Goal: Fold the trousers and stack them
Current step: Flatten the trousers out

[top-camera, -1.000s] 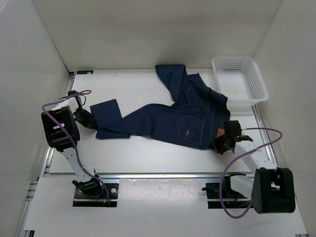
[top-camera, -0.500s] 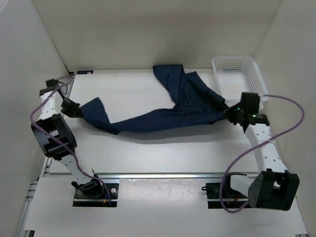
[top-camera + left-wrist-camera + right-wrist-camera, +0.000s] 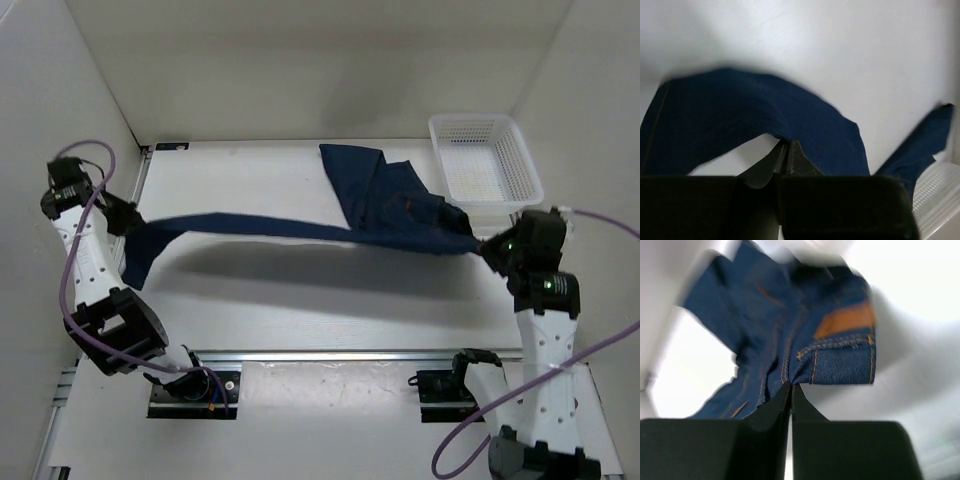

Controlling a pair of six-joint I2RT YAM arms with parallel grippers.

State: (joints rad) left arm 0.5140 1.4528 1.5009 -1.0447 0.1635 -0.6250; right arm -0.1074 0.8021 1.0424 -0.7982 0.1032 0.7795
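The dark navy trousers hang stretched in the air between my two grippers, above the white table. My left gripper is high at the far left, shut on a leg end that droops below it. In the left wrist view my gripper pinches the cloth's edge. My right gripper is raised at the right, shut on the waistband. In the right wrist view my gripper clamps the orange-stitched waistband by the tan patch. The other leg trails on the table at the back.
A white mesh basket stands at the back right corner, just behind my right gripper. White walls close in the left, back and right sides. The metal rail runs along the table's near edge.
Both arms have risen and spread further apart, lifting the trousers off the table and pulling them taut. The left gripper went up and left, the right gripper right and further back.
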